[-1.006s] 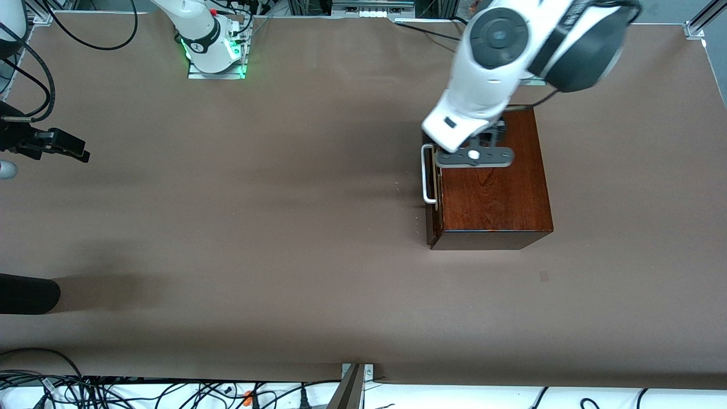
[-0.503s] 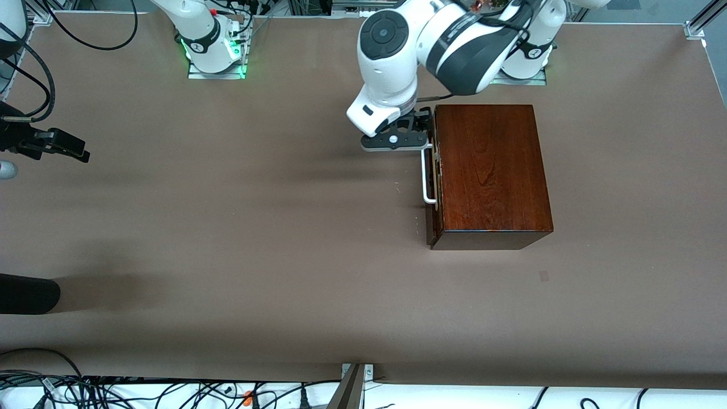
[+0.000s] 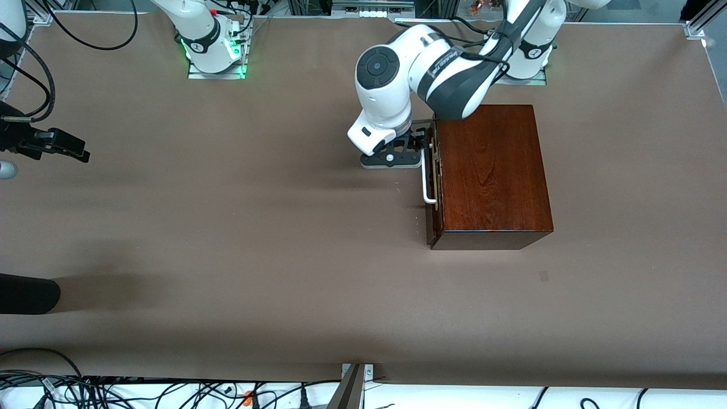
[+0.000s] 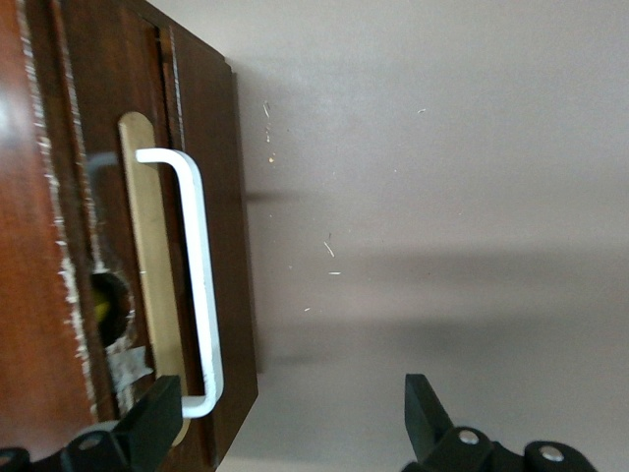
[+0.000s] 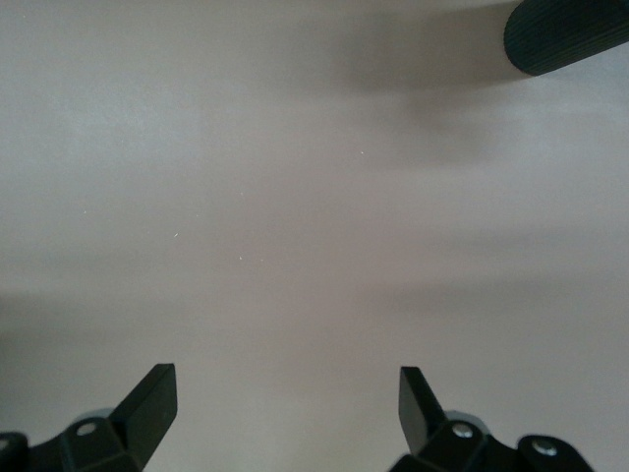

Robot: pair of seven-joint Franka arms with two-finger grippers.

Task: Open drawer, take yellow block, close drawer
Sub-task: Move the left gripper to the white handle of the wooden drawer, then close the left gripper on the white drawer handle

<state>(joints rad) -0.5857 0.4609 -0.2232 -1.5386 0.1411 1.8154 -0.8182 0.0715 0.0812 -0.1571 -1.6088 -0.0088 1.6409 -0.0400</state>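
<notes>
- Since a second ago my left arm has swung off the top of the box (image 3: 491, 170) and come down beside it; half a second ago it was already near the handle (image 3: 427, 182), now it sits a bit lower and closer in.
- Left hand (image 3: 423, 152) is well above the surface (image 3: 227, 227), just in front of the drawer (image 3: 431, 187), at the handle's end farther from the front camera. Fingers (image 4: 152, 428) apart, nothing between them; one finger sits right by the handle's end, contact I can't tell.
- Right hand (image 5: 285, 413) waits over bare surface at the right arm's end, fingers apart, holding nothing. It hasn't shifted.
- Drawer looks shut or barely cracked; box unmoved across all frames.
- Block (image 4: 103, 308): only a yellow sliver through a hole in the drawer front in the left wrist view, so I judge it's inside.
- Progress: nothing done yet, I'm in the approach. Left: grip handle, pull drawer out, take block, push drawer shut.
</notes>
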